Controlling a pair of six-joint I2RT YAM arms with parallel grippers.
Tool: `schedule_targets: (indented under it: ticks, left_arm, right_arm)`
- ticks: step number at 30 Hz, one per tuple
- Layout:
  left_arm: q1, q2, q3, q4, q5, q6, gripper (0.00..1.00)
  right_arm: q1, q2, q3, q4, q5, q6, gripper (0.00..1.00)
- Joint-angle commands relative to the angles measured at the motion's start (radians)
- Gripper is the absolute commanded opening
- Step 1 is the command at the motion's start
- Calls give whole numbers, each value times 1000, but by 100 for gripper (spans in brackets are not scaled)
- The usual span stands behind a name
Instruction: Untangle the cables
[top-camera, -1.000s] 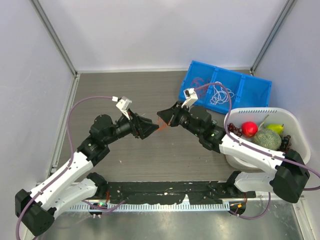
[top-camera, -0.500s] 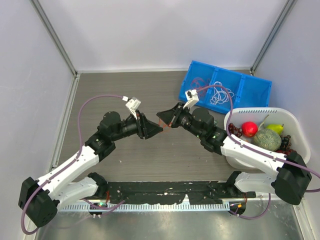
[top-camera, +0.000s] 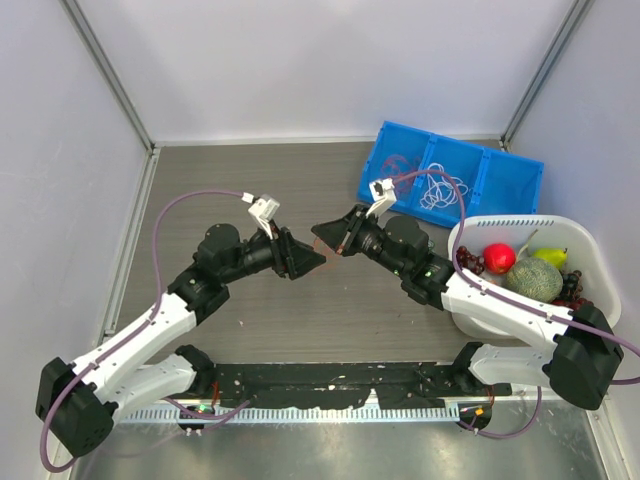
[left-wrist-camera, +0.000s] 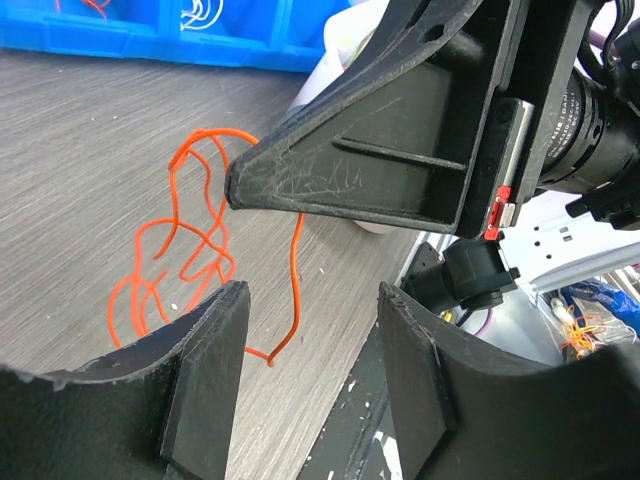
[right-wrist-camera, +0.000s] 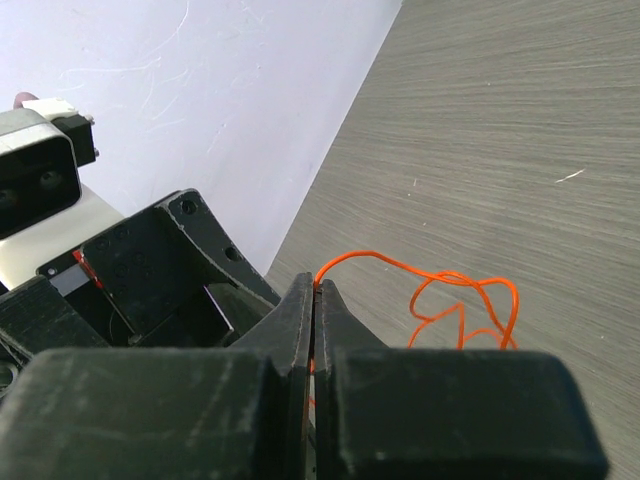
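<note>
Well off table (top-camera: 250, 180) edges | right fingers (right-wrist-camera: 296, 322) pinch orange cable (left-wrist-camera: 297, 262) | left fingers (left-wrist-camera: 200, 380) apart

The left arm (top-camera: 150, 330) and the right arm (top-camera: 500, 305) have long white parts and round black joints. A thin purple cable (top-camera: 165, 215) runs along each. A small white camera box (top-camera: 264, 209) sits near each wrist. The left gripper (left-wrist-camera: 312, 300) and right gripper (left-wrist-camera: 232, 185) are black with scratched, pointed fingers. The right one has a tiny red mark (left-wrist-camera: 499, 205).
</note>
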Motion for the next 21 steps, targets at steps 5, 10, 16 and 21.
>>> schedule_targets:
  ticks: [5,10,16,21]
  left_arm:
    - [-4,11,28,68,8,17,47]
    - [-4,40,-13,140,31,-10,33]
    - [-4,34,-110,312,-1,-41,22]
    - [-6,42,-156,338,-7,-46,14]
  right_arm:
    - [5,-25,7,78,-45,36,1]
    - [5,-30,12,142,-48,97,1]
    - [5,-13,24,279,-105,219,1]
    - [5,0,75,294,-127,241,1]
